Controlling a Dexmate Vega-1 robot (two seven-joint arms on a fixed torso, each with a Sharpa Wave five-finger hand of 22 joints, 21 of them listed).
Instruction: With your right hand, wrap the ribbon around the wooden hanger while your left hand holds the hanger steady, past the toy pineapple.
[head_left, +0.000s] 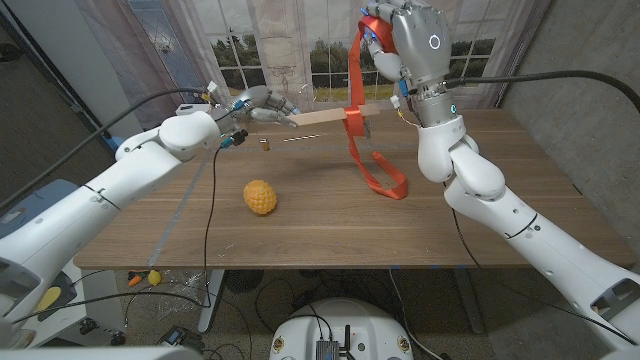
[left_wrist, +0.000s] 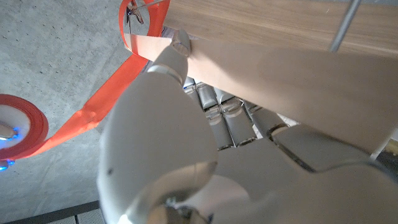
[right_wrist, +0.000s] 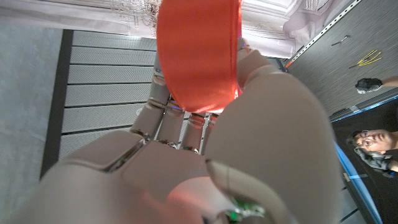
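While the left robot hand (head_left: 262, 104) grips the wooden hanger (head_left: 335, 117) above the wooden table (head_left: 330, 215), the right robot hand (head_left: 405, 45) holds the ribbon (head_left: 362, 120).

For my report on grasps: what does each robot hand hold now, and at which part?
The left robot hand grips the wooden hanger at its left end. The right robot hand, raised high, holds the ribbon at its upper part; the rest hangs to the table.

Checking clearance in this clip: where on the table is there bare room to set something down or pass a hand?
Bare wood spans the near edge of the table, from the toy pineapple across to the right arm. It is crowded at the back, where the left hand holds the wooden hanger and the right hand lifts the ribbon.
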